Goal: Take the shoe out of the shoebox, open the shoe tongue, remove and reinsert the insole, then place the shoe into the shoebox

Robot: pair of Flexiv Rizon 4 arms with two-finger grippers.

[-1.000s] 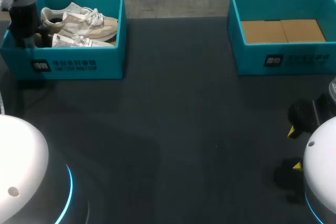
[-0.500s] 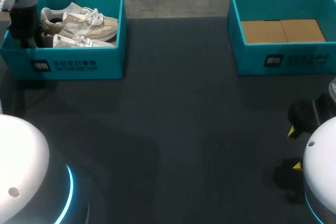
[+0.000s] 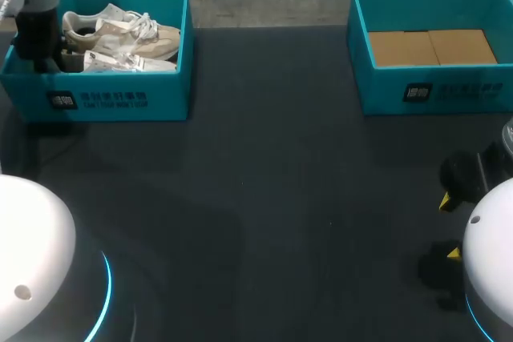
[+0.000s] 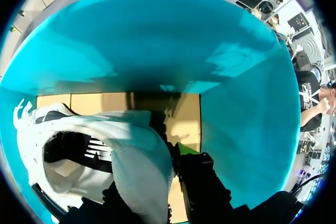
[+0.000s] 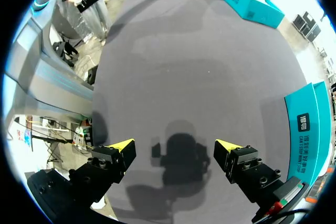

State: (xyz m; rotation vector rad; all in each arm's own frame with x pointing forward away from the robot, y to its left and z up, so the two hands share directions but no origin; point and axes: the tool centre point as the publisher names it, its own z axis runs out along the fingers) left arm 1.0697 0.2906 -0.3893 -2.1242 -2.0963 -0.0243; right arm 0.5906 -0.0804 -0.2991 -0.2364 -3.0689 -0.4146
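A teal shoebox (image 3: pixel 120 102) at the table's far left holds two white and beige sneakers. My left gripper (image 3: pixel 44 58) is down inside its left end. In the left wrist view the gripper (image 4: pixel 152 174) is shut on the heel of the nearer shoe (image 4: pixel 105 145), whose white collar is pinched between the two dark fingers; the box's teal wall (image 4: pixel 157 40) rises ahead. That shoe (image 3: pixel 120 62) lies along the box's front wall, the other shoe (image 3: pixel 120 31) behind it. My right gripper (image 3: pixel 449 227) hangs open and empty at the table's near right, over bare mat (image 5: pixel 174 146).
A second teal shoebox (image 3: pixel 433 90) with only a cardboard floor stands at the far right; its wall (image 5: pixel 310 129) is some way beyond my right gripper. The dark mat (image 3: pixel 264 182) spreads between the two boxes.
My left gripper has closed onto the nearer shoe's heel, and that shoe has shifted and tilted slightly in the box. The right arm has stayed still.
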